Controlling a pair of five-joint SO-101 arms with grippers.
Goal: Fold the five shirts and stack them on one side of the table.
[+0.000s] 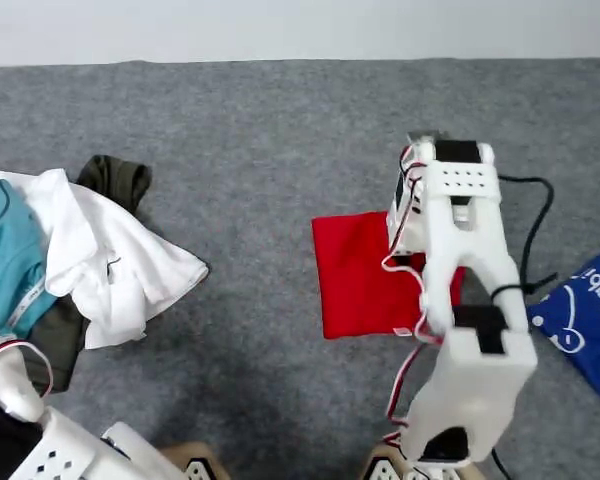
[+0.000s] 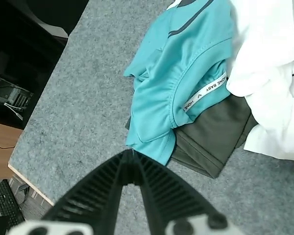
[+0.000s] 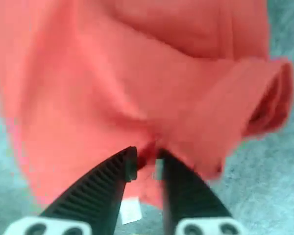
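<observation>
**Shirt folding, early stage: one of five in work, none stacked yet.**
Red shirt (image 1: 355, 275), centre-right on the table (image 1: 260, 130), lies as a part-folded rectangle, and the right gripper (image 3: 146, 161) pinches a fold of it. Blue shirt (image 1: 590, 310) sits crumpled at the right edge. White shirt (image 1: 110, 260), teal shirt (image 2: 181, 73) and olive shirt (image 2: 210, 142) are heaped at left, unfolded. Left gripper (image 2: 132, 159), pressed together and empty, hangs near-left by the teal shirt. By my judgement, four folds and all the stacking are left to do.

Grey table (image 1: 260, 150) carries red shirt (image 1: 355, 275), blue shirt (image 1: 590, 320) and a heap of shirts (image 1: 100, 260).
</observation>
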